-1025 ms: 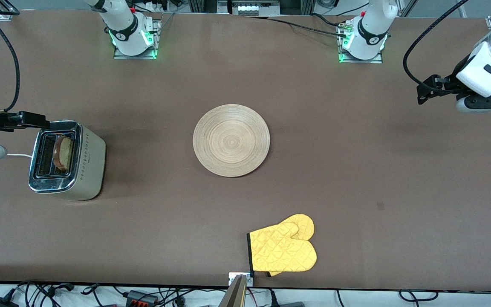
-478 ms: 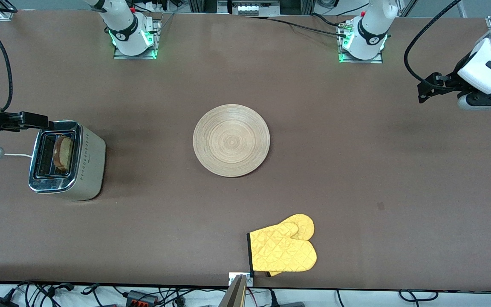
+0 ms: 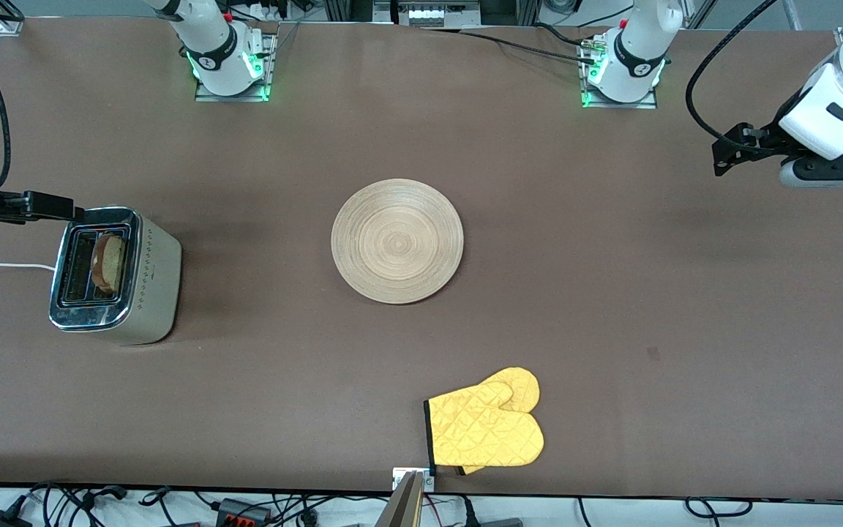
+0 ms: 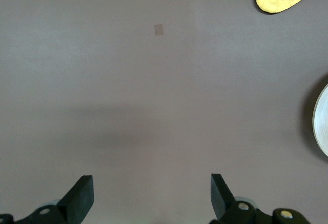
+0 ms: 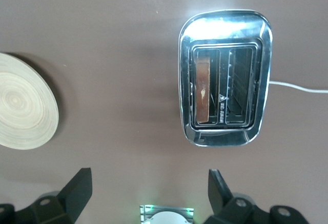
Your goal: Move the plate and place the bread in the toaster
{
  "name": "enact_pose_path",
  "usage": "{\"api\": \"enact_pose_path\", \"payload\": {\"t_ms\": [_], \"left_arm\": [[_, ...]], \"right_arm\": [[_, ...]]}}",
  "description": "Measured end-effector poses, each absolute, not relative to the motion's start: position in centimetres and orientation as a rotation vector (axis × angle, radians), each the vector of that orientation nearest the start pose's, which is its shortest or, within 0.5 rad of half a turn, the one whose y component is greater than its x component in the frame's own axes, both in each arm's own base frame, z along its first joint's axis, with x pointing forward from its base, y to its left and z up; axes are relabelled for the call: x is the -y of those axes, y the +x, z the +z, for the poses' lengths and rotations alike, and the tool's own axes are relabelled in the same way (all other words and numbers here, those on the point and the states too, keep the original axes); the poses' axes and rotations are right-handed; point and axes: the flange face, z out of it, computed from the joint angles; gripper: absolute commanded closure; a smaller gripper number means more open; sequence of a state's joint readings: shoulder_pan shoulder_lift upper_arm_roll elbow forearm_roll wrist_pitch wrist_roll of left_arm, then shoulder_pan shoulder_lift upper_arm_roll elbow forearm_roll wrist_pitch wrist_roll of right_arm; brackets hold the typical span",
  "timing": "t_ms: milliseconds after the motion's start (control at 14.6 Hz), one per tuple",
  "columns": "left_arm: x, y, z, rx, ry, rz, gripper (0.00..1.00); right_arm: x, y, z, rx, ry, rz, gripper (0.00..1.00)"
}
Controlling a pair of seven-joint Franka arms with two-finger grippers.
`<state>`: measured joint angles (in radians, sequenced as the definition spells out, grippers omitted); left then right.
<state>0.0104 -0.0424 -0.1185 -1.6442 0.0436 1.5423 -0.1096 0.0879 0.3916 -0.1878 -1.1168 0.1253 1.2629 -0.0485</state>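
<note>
1. Round, flat, light beige wooden plate [image 3: 396, 241] with concentric ring grain lies bare at mid tabletop [image 3: 612, 293], flat, nothing touching it.
2. Squarish slice of tan bread [image 3: 108, 261] with darker brown crust stands on edge in one slot of the toaster, top edge showing above the slot; the second slot holds nothing.
3. Boxy two-slot toaster [image 3: 115, 275], shiny chrome top, cream-beige sides, sits toward the right arm's end of the tabletop, well apart from the plate. White cord [image 3: 24, 266] runs off from it.
4. A small mark with writing shows between the slots in the right wrist view; too small to read.
5. Yellow quilted oven mitt [image 3: 486, 427] with black cuff edge lies nearer the front camera than the plate.
6. Left gripper [image 4: 152, 198]: over bare tabletop at the left arm's end, jaws wide, holding nothing.
7. Right gripper [image 5: 149, 193]: over the tabletop beside the toaster, jaws wide, holding nothing.
</note>
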Motion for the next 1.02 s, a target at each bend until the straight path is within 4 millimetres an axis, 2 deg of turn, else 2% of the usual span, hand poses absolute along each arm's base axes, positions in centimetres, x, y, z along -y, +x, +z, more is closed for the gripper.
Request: {"api": "enact_pose_path", "payload": {"t_ms": [205,478,752,888,1025], "left_arm": [[5.5,53.4,61.1,0.001,-3.085,0.087,0.0],[5.6,53.4,61.0,-0.001,-3.085,0.09,0.0],[5.6,53.3,61.0,-0.001,-3.085,0.09,0.0],[5.6,53.3,61.0,-0.001,-3.085,0.091,0.0],[5.6,53.3,61.0,-0.001,-3.085,0.091,0.0]], "right_arm": [[2.1,61.7,59.7,-0.172,-3.081,0.229,0.0],[3.2,57.5,61.6,-0.213,-3.114,0.059,0.0],[1.8,55.4,61.8,-0.096,-3.175,-0.084,0.0],[0.9,55.1,61.9,0.015,-3.181,-0.095,0.0],[0.4,55.1,62.0,0.033,-3.182,-0.1,0.0]]}}
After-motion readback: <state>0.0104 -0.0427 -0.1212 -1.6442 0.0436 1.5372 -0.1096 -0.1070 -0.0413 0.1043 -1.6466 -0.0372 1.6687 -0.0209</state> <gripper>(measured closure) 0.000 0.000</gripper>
